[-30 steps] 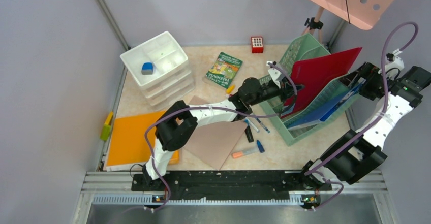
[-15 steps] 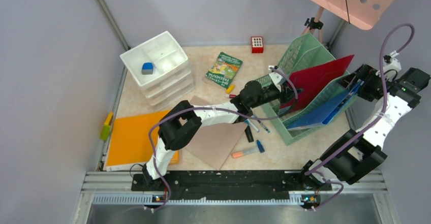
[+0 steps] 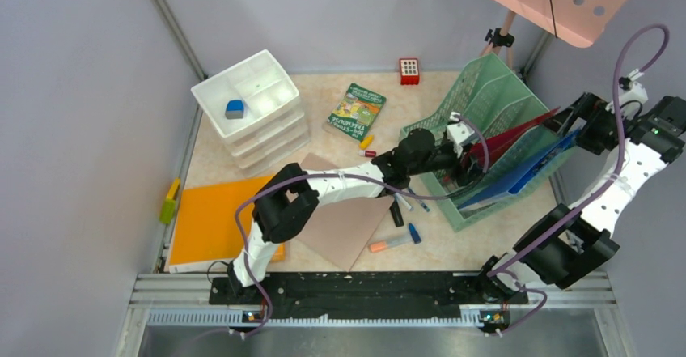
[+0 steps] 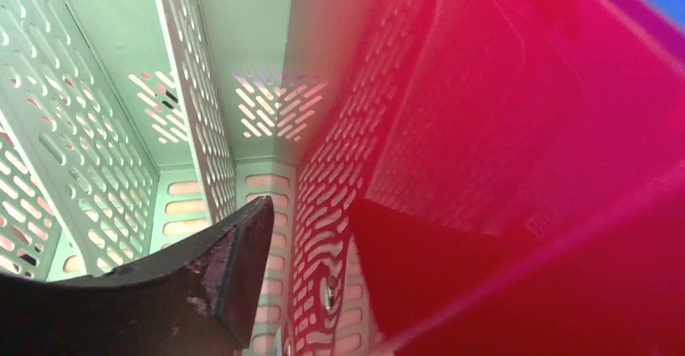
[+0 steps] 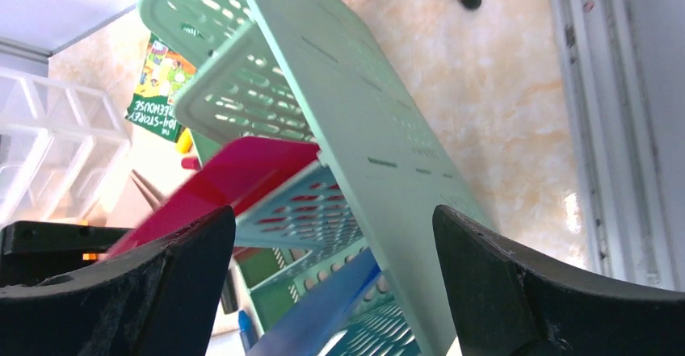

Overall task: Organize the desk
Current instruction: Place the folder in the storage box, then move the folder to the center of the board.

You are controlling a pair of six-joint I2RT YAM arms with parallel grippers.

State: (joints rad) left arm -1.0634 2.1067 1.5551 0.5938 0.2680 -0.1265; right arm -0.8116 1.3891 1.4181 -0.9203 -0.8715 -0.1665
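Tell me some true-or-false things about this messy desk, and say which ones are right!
1. The red folder stands in the green rack. True.
2. The green book lies inside the rack. False: the book lies flat on the desk, outside the rack.
3. A blue block sits in the top tray of the white drawers. True.
4. The right gripper is shut. False: the right gripper has its jaws wide open.
5. The orange folder stands upright. False: the orange folder lies flat on the desk.
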